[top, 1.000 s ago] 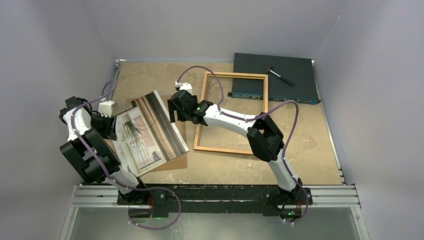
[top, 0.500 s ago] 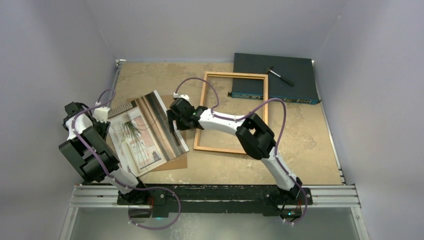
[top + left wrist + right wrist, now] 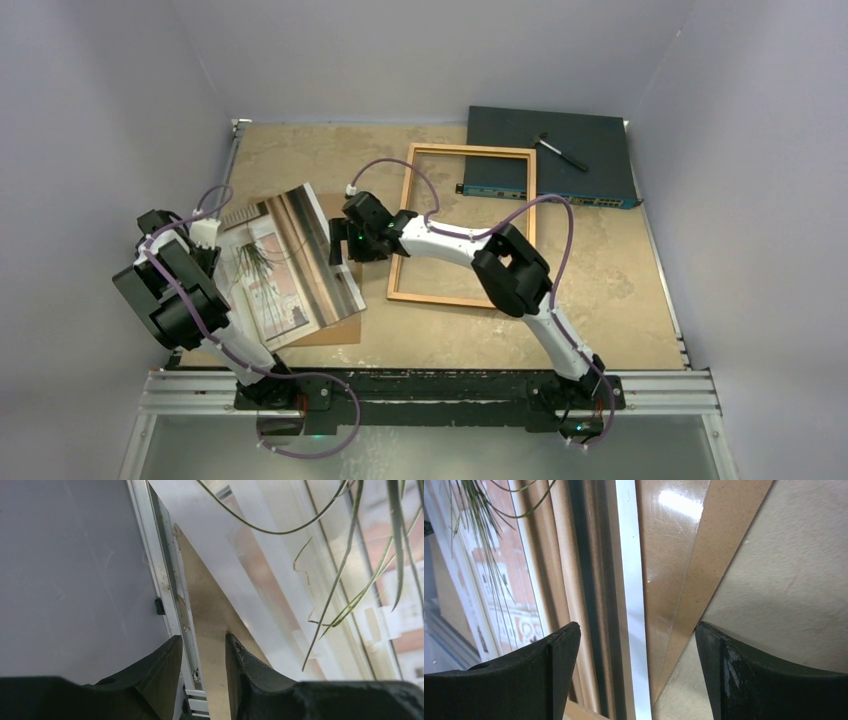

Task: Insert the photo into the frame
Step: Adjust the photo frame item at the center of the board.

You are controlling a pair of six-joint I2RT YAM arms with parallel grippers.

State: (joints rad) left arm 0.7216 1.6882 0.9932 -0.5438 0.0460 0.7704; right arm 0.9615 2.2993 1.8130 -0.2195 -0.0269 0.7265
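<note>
The photo (image 3: 285, 265), a glossy print with a white border, lies skewed on the left of the table over a brown backing board (image 3: 340, 330). The orange-brown frame (image 3: 405, 225) lies flat to its right with nothing in it. My left gripper (image 3: 207, 245) is at the photo's left edge. In the left wrist view its fingers (image 3: 202, 639) stand slightly apart over bare table, and the right fingertip (image 3: 231, 642) touches the photo's white border (image 3: 260, 630). My right gripper (image 3: 338, 248) is open wide and straddles the photo's right border (image 3: 631, 580), its fingers (image 3: 638, 630) not touching it.
A dark flat electronics box (image 3: 548, 155) with a small black-handled hammer (image 3: 560, 153) on it sits at the back right, behind the frame. The metal table rail (image 3: 162, 580) and grey wall run close along my left gripper. The backing board (image 3: 709, 545) sticks out past the photo's right edge.
The photo has slid left and a little toward the near edge. My right gripper followed its right edge leftward. The left arm drew back to the left and its fingers narrowed slightly.
</note>
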